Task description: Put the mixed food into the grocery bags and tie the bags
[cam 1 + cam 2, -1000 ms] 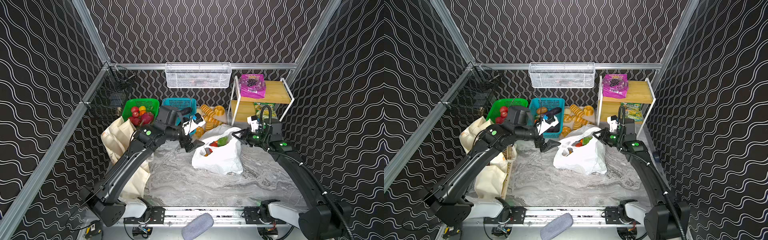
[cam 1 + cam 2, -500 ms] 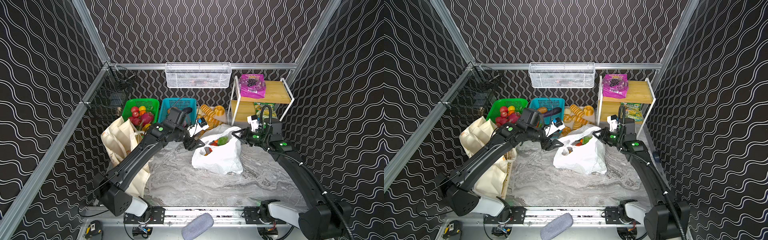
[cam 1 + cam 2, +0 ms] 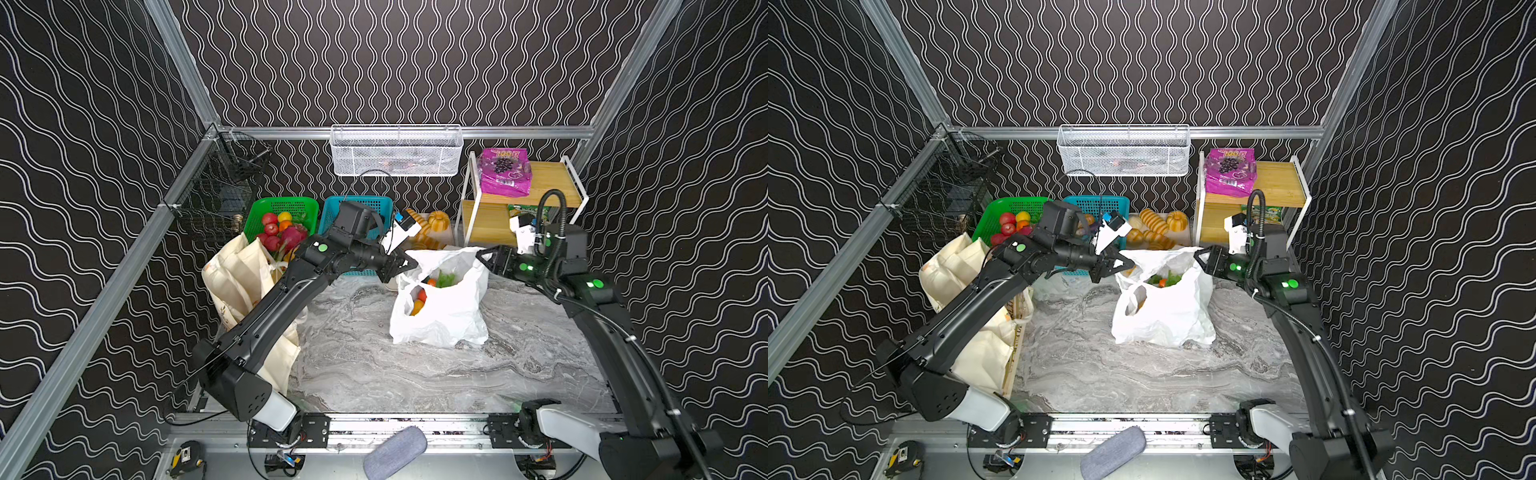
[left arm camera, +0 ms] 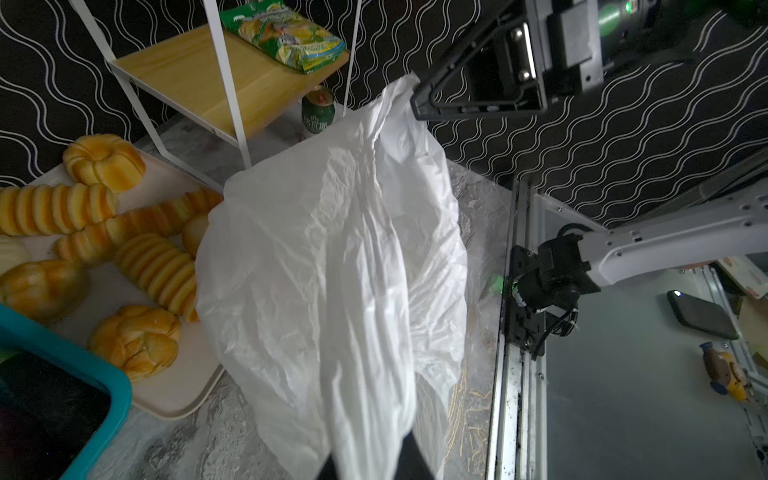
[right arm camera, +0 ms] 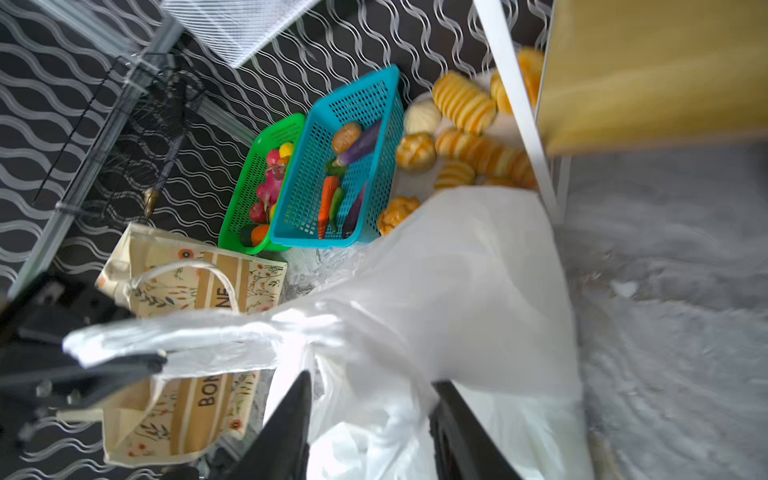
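The white plastic bag [image 3: 440, 307] stands open mid-table in both top views, with green, orange and red toy vegetables [image 3: 442, 280] inside. My left gripper [image 3: 404, 266] is shut on its left handle, and the plastic [image 4: 332, 270] runs down between the fingertips [image 4: 409, 461]. My right gripper [image 3: 483, 255] is at the bag's right handle. Its jaws stand apart with loose plastic [image 5: 415, 316] between them. The cream flower-print tote [image 3: 245, 282] slumps at the left edge. A purple grape-print packet [image 3: 505, 172] lies on the shelf top.
A teal basket [image 5: 384, 137] holds a carrot, aubergines and other toy vegetables, beside a green basket [image 3: 282, 208] of fruit. Golden breads [image 4: 137, 249] lie on a tray behind the bag. The wooden shelf rack [image 3: 552, 187] holds a green snack packet [image 4: 286, 35], with a green can [image 4: 318, 110] under it.
My left gripper has swung right to the bag's left handle and shut on it. The right gripper's jaws have come apart at the right handle.
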`<state>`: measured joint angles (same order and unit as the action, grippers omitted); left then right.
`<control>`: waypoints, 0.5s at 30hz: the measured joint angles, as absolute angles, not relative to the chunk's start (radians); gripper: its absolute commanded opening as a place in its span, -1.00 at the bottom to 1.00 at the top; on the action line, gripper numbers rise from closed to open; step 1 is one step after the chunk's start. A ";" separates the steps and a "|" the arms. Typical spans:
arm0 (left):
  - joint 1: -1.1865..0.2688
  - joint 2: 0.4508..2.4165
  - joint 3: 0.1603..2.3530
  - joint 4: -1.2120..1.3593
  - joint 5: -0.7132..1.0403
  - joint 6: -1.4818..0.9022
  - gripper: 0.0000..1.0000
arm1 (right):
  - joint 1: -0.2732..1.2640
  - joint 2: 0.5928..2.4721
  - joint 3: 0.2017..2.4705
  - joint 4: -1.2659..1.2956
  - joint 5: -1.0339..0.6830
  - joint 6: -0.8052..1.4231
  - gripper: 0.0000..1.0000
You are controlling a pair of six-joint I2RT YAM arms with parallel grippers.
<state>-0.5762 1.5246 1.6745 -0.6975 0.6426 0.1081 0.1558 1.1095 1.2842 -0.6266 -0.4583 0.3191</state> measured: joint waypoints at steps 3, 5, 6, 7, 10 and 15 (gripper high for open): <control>-0.576 1.514 1.711 -0.702 0.655 0.074 -1.00 | 0.156 1.018 1.261 -0.619 -0.479 0.254 0.18; -0.576 1.505 1.741 -0.713 0.659 0.054 -1.00 | 0.157 0.955 1.218 -0.598 -0.484 0.223 0.19; -0.576 1.499 1.752 -0.714 0.660 0.049 -1.00 | 0.157 0.936 1.201 -0.591 -0.485 0.218 0.19; -0.576 1.490 1.761 -0.714 0.662 0.031 -1.00 | 0.157 0.916 1.183 -0.581 -0.489 0.209 0.20; -0.576 1.457 1.766 -0.712 0.665 -0.023 -1.00 | 0.157 0.891 1.162 -0.549 -0.514 0.205 0.21; -0.576 1.407 1.768 -0.701 0.673 -0.131 -1.00 | 0.157 0.903 1.200 -0.538 -0.476 0.231 0.30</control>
<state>-0.5762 1.4067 1.7676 -0.7013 0.6731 -0.1310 0.1570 0.9031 1.1999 -0.5385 -0.4759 0.2306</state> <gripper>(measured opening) 0.049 0.643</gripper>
